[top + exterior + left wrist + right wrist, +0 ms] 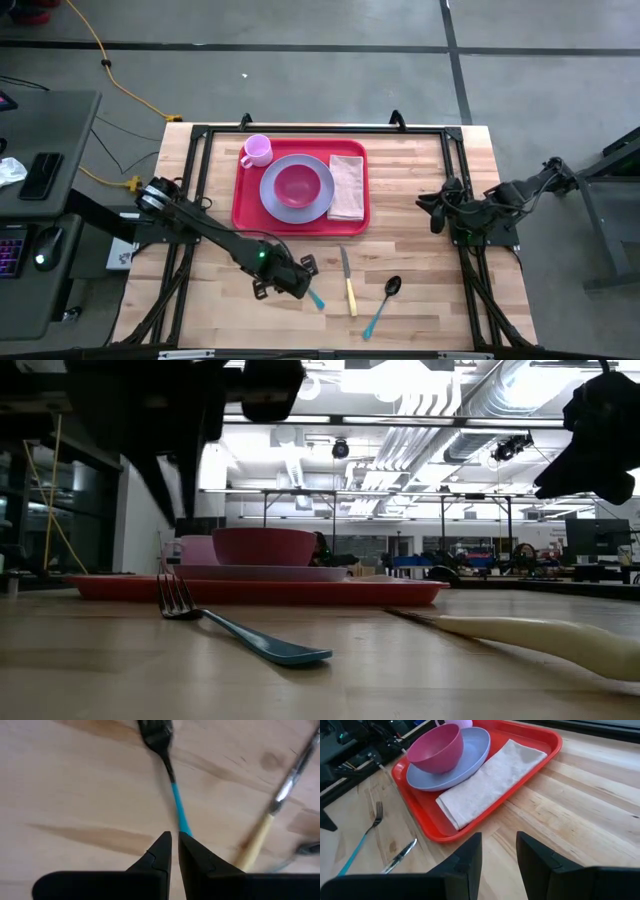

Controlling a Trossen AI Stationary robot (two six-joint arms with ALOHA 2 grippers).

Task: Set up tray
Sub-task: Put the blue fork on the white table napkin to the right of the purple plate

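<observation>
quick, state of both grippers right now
Left gripper: fingers nearly together above the fork, holding nothing.
Right gripper: open, holding nothing, waiting beside the tray.

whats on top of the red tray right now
The red tray holds a lavender plate with a pink bowl on it, a pink cup and a folded napkin. The tray floor under the plate and napkin is covered.
</observation>
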